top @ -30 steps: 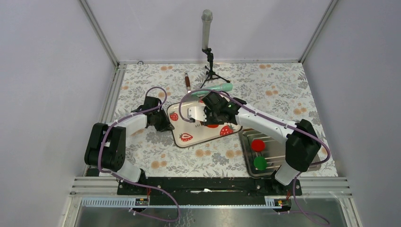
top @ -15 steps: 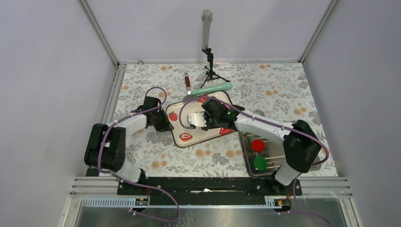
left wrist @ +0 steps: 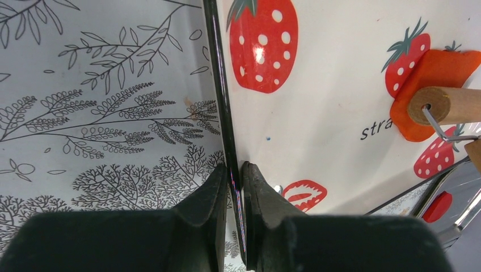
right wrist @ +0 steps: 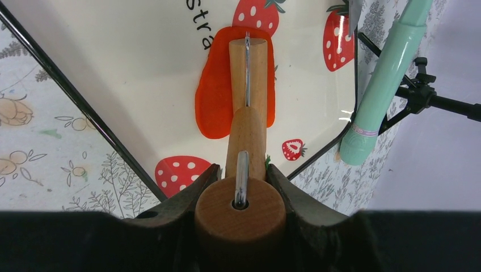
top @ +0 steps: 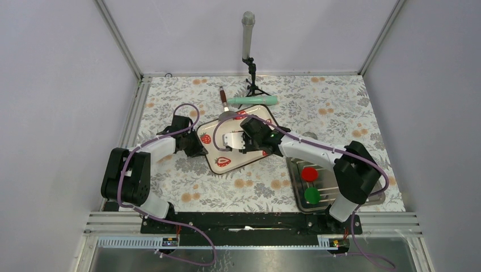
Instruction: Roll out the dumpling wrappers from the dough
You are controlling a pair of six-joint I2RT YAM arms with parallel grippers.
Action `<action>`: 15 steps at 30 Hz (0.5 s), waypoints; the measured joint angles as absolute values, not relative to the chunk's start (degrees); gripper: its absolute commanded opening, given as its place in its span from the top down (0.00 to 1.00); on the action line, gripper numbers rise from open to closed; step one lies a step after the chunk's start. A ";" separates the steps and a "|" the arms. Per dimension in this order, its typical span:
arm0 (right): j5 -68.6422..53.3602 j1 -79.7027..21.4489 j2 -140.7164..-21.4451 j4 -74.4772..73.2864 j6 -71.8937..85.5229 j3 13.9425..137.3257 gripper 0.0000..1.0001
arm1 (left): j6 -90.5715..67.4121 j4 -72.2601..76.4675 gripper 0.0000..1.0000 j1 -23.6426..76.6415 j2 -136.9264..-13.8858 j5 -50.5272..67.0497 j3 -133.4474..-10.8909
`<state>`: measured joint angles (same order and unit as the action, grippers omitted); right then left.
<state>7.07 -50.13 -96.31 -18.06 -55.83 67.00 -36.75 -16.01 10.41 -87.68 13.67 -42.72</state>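
Note:
The dough [right wrist: 212, 96] is a flattened orange-red sheet on the white strawberry-print tray [right wrist: 142, 68]. My right gripper [right wrist: 241, 170] is shut on the handle of a small wooden roller [right wrist: 248, 68], whose barrel lies on the dough. My left gripper [left wrist: 234, 170] is shut on the tray's dark left rim [left wrist: 218, 85]; the dough [left wrist: 437, 68] and the roller's end show at the right of that view. From above, the right gripper [top: 249, 139] covers the dough and the left gripper [top: 195, 148] sits at the tray's left edge. No thin round-edged dumpling wrappers are in view.
A mint-green rolling pin [top: 252, 101] lies against the tray's far edge, beside a brown-handled tool [top: 224, 96] and a microphone stand [top: 248, 51]. A metal tray [top: 295, 187] at the right holds a crimson disc [top: 309, 174] and a green disc [top: 311, 195].
The right gripper and roller have moved down a little over the dough. The strawberry tray has turned and shifted a little, and the green rolling pin has swung left to lie more level.

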 measured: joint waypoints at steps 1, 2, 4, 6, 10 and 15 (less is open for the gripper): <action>7.07 -50.02 -96.60 -17.87 -55.83 67.22 1.00 | -36.64 -15.97 1.00 10.41 -87.68 13.63 -42.72; 7.07 -49.93 -96.88 -17.63 -55.79 67.46 1.00 | -36.60 -15.92 1.00 10.41 -87.70 13.63 -42.72; 7.07 -49.74 -97.34 -17.32 -55.75 67.81 1.00 | -36.49 -15.81 1.00 10.39 -87.70 13.63 -42.72; 7.09 -49.58 -97.76 -17.26 -55.66 68.31 1.00 | -36.47 -15.77 1.00 10.39 -87.70 13.63 -42.72; 6.87 -49.45 -97.82 -17.56 -54.63 68.62 1.00 | -36.32 -15.79 1.00 10.39 -87.70 13.63 -42.72; 6.48 -49.47 -97.41 -18.04 -52.99 68.71 1.00 | -35.20 -16.25 1.00 10.41 -87.77 13.72 -43.05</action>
